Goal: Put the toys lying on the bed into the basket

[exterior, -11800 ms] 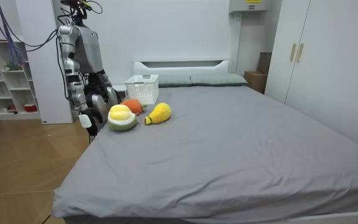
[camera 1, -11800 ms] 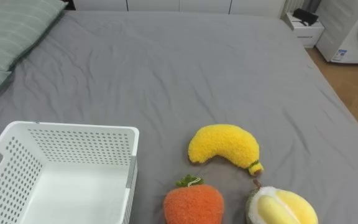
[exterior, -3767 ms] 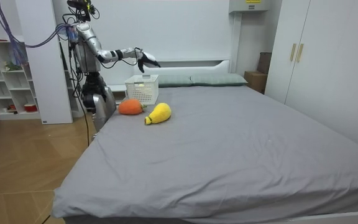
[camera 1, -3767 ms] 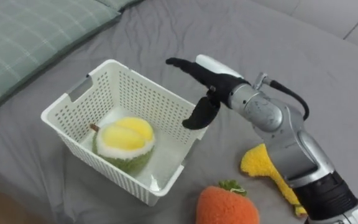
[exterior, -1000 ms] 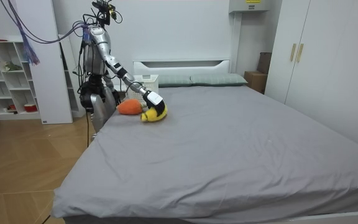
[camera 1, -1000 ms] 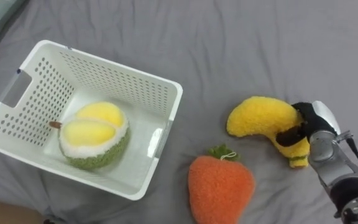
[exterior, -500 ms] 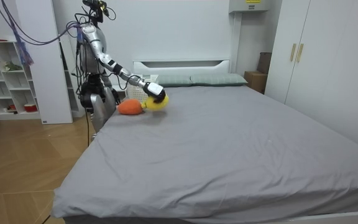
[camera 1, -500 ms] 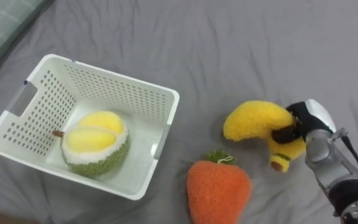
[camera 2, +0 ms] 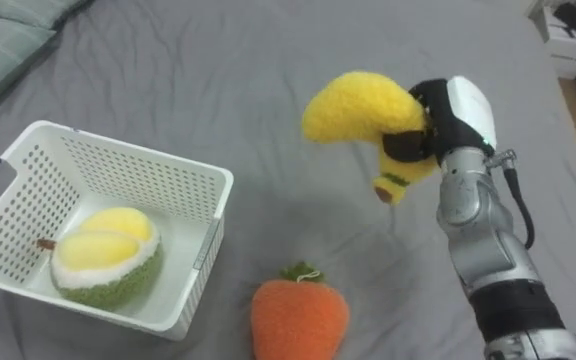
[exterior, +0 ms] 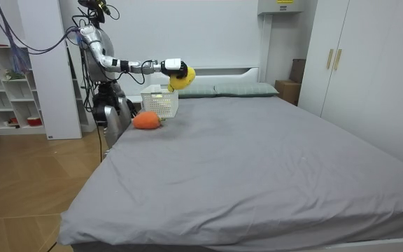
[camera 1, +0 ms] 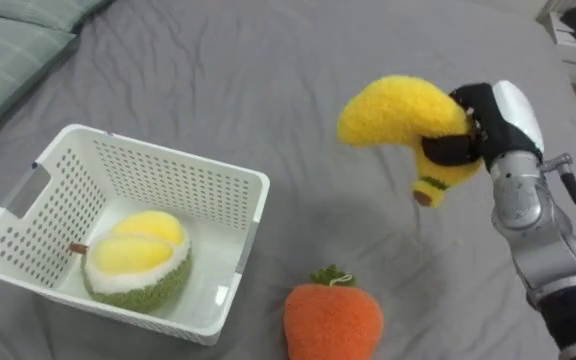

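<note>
**Plush banana (camera 1: 393, 108) in the air, white basket (camera 1: 251, 222) waiting to its left**

Bed (camera 1: 268, 70) first. Its grey sheet is the whole working surface, and the robot stands at its side near the head end, right arm stretched out level over it in the room view. The perforated basket sits on the sheet on the robot's left. A plush durian (camera 1: 133, 262) already lies in its near left part, and the right part of the floor is bare. The banana hangs clear of the sheet, to the right of the basket and well apart from it. The right hand (camera 1: 493, 118) has its dark fingers (camera 1: 446, 148) curled round the stalk end, and the fat end juts out leftward.

The step in hand looks like the carry to the basket. To do it well, the arm should sweep left at its present height so the overhanging fat end passes above the far right corner of the rim rather than catching it. It should let go only once the toy is over the bare floor beside the durian. The grip sits on the thin end, so the heavy end may swing, and a slow sweep seems wise.

There is plenty of room between banana and basket, with nothing standing in the way. The orange plush toy (camera 1: 333, 320) lies low on the sheet beneath that line, just beside the basket's near corner. It is probably next to collect. A green striped pillow (camera 1: 8, 45) lies beyond the basket, away from the path.
</note>
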Available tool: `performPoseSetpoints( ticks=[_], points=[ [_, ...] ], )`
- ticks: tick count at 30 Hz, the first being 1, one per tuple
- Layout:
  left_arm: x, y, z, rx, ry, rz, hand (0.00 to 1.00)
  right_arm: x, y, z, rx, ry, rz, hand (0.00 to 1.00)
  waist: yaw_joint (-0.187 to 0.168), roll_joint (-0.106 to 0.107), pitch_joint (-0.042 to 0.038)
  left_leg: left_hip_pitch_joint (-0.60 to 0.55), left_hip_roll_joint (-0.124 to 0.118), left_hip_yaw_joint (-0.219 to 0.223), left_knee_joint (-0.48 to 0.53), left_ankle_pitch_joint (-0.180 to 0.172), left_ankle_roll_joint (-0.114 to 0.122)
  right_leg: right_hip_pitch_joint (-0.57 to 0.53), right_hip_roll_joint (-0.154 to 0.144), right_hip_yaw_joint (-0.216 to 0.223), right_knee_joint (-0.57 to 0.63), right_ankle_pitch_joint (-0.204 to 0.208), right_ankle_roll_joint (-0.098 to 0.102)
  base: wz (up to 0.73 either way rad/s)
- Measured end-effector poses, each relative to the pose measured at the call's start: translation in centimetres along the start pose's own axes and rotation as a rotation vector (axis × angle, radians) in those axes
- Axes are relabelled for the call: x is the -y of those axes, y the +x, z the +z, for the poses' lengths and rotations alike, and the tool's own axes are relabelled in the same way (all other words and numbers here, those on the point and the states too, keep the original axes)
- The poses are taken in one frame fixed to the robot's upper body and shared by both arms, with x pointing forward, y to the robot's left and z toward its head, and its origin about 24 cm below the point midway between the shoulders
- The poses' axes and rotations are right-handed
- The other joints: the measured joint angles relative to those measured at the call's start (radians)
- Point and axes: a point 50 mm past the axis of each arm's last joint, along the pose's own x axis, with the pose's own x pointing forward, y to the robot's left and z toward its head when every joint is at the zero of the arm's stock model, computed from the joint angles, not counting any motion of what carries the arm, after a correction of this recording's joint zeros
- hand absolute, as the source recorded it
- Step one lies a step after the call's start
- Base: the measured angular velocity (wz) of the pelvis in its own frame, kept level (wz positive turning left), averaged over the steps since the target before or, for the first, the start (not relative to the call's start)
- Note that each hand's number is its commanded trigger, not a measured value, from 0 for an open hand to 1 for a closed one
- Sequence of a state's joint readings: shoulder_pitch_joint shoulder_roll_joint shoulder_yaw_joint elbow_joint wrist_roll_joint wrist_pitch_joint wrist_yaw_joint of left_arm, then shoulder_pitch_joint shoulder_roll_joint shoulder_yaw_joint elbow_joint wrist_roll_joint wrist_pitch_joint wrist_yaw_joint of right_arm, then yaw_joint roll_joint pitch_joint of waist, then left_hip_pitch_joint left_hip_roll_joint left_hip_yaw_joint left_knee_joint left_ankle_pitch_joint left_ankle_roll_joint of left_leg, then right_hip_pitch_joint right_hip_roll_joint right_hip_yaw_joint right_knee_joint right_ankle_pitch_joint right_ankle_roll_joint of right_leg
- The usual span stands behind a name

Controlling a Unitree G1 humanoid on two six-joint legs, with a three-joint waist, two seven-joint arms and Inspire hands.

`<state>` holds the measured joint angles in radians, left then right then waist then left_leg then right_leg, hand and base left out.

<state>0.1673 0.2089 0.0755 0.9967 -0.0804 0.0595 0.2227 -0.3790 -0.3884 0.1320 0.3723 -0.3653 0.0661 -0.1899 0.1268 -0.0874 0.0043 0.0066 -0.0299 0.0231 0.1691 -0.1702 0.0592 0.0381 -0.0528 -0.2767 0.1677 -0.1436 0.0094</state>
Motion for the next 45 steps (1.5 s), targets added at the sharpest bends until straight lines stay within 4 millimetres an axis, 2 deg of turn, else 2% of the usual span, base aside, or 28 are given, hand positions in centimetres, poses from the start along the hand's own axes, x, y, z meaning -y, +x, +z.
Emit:
performPoseSetpoints(
  ticks=[2, 4, 6, 8, 13, 16, 18, 20, 25, 26, 27, 30, 33, 35, 36, 37, 38, 45],
  points=[
    [0.1, -0.1, -0.1, -0.001, 0.004, 0.000, 0.00, 0.0, -0.5, 0.4, 0.025, 0.017, 0.007, 1.00, 0.007, 0.010, 0.0029, 0.010, -0.001, 0.000, -0.001, 0.000, 0.000, 0.013, -0.001, 0.002, 0.000, 0.000, 0.000, 0.00],
    [0.2, -0.1, -0.3, -0.006, 0.003, -0.002, 0.00, -0.3, -0.7, 0.1, 0.015, 0.009, 0.025, 1.00, 0.014, 0.017, -0.0019, 0.018, -0.001, 0.001, -0.001, 0.000, 0.000, 0.016, -0.001, 0.002, 0.001, 0.000, 0.000, -0.02],
    [0.2, -0.1, -0.3, -0.009, 0.002, -0.001, 0.00, -0.5, -1.0, 0.0, 0.012, 0.000, 0.045, 1.00, 0.023, 0.023, -0.0028, 0.020, 0.000, 0.005, 0.000, 0.000, 0.000, 0.016, -0.001, 0.004, 0.002, 0.000, 0.000, -0.05],
    [0.2, -0.2, -0.6, -0.013, 0.033, -0.002, 0.00, -0.6, -1.2, 0.8, 0.038, -0.053, 0.070, 1.00, 0.029, 0.031, -0.0034, 0.021, 0.001, 0.009, -0.001, 0.000, 0.000, 0.014, -0.004, 0.005, 0.004, 0.000, 0.000, -0.05],
    [0.6, -0.3, -0.8, -0.007, 0.081, -0.011, 0.00, -0.4, -1.4, 3.0, 0.124, -0.050, 0.086, 1.00, 0.047, 0.028, -0.0025, 0.026, 0.001, 0.006, -0.003, 0.000, 0.000, 0.026, -0.004, -0.001, 0.003, -0.001, 0.001, 0.02],
    [0.6, -0.3, -0.8, -0.007, 0.096, -0.010, 0.00, -1.4, -1.7, 3.9, 0.155, -0.040, 0.135, 1.00, 0.070, 0.022, 0.0007, 0.048, 0.001, 0.004, -0.009, -0.001, 0.001, 0.047, -0.001, -0.002, 0.000, -0.001, 0.002, 0.02],
    [0.6, -0.3, -0.8, -0.006, 0.103, -0.010, 0.00, -2.3, -1.9, 4.3, 0.163, -0.034, 0.174, 1.00, 0.077, 0.018, 0.0015, 0.051, 0.000, -0.001, -0.009, -0.003, 0.001, 0.053, -0.001, -0.001, 0.001, -0.002, 0.002, 0.05],
    [0.7, -0.3, -0.7, -0.006, 0.109, -0.011, 0.00, -3.7, -2.3, 5.2, 0.183, -0.017, 0.237, 1.00, 0.100, 0.014, 0.0025, 0.048, 0.000, -0.004, -0.007, -0.004, 0.001, 0.053, -0.001, 0.001, 0.001, -0.002, 0.003, 0.00],
    [0.9, -0.2, -0.1, 0.009, 0.109, -0.020, 0.00, -6.0, -3.1, 6.9, 0.230, 0.017, 0.337, 0.95, 0.135, 0.016, 0.0038, 0.048, -0.004, -0.027, 0.003, -0.004, 0.001, 0.066, -0.006, -0.027, 0.002, -0.002, 0.003, 0.13],
    [0.9, -0.2, -0.1, 0.014, 0.126, -0.026, 0.00, -6.2, -3.3, 7.4, 0.248, 0.008, 0.350, 0.92, 0.155, 0.016, 0.0041, 0.047, -0.004, -0.029, 0.003, -0.004, 0.001, 0.066, -0.010, -0.030, 0.003, -0.003, 0.005, 0.12],
    [0.9, -0.2, 0.0, 0.018, 0.136, -0.029, 0.00, -6.3, -3.4, 7.6, 0.257, 0.002, 0.355, 0.83, 0.160, 0.014, 0.0044, 0.047, -0.004, -0.029, 0.003, -0.004, 0.001, 0.066, -0.010, -0.033, 0.002, -0.003, 0.005, 0.10],
    [1.0, -0.2, 0.5, 0.035, 0.146, -0.028, 0.00, -6.5, -3.6, 8.4, 0.287, -0.018, 0.372, 0.81, 0.190, 0.005, 0.0097, 0.034, -0.015, -0.060, 0.004, -0.002, 0.001, 0.064, -0.016, -0.052, 0.001, -0.009, 0.009, 0.22],
    [1.0, -0.2, 0.6, 0.042, 0.183, -0.026, 0.00, -7.1, -3.8, 9.1, 0.310, -0.009, 0.392, 0.74, 0.225, 0.000, 0.0075, 0.022, -0.018, -0.068, 0.009, -0.002, 0.001, 0.058, -0.017, -0.060, 0.000, -0.010, 0.010, 0.10],
    [1.0, -0.2, 0.7, 0.042, 0.208, -0.023, 0.00, -7.6, -4.0, 9.4, 0.318, -0.012, 0.419, 0.58, 0.240, -0.003, 0.0072, 0.012, -0.021, -0.082, 0.018, -0.001, 0.002, 0.058, -0.016, -0.077, -0.001, -0.010, 0.010, 0.16],
    [1.0, -0.2, 0.7, 0.042, 0.212, -0.023, 0.00, -7.8, -4.1, 9.5, 0.319, -0.014, 0.427, 0.56, 0.242, -0.004, 0.0069, 0.010, -0.022, -0.084, 0.018, -0.001, 0.003, 0.058, -0.017, -0.081, -0.001, -0.010, 0.010, 0.20],
    [1.1, -0.2, 0.8, 0.039, 0.213, -0.023, 0.00, -8.1, -4.3, 9.6, 0.320, -0.015, 0.444, 0.22, 0.249, -0.004, 0.0066, 0.007, -0.023, -0.088, 0.020, 0.000, 0.003, 0.058, -0.017, -0.083, -0.002, -0.010, 0.010, 0.09],
    [1.1, -0.2, 0.8, 0.036, 0.213, -0.023, 0.00, -8.5, -4.4, 9.7, 0.317, -0.017, 0.460, 0.00, 0.258, -0.004, 0.0068, 0.006, -0.023, -0.089, 0.021, 0.000, 0.003, 0.058, -0.016, -0.083, -0.002, -0.010, 0.010, 0.06],
    [1.1, -0.2, 1.2, 0.036, 0.209, -0.019, 0.00, -9.9, -5.2, 10.4, 0.317, -0.005, 0.507, 0.00, 0.290, -0.011, 0.0112, 0.004, -0.024, -0.096, 0.024, 0.000, 0.003, 0.059, -0.017, -0.098, -0.002, -0.010, 0.010, 0.02]
  ],
)
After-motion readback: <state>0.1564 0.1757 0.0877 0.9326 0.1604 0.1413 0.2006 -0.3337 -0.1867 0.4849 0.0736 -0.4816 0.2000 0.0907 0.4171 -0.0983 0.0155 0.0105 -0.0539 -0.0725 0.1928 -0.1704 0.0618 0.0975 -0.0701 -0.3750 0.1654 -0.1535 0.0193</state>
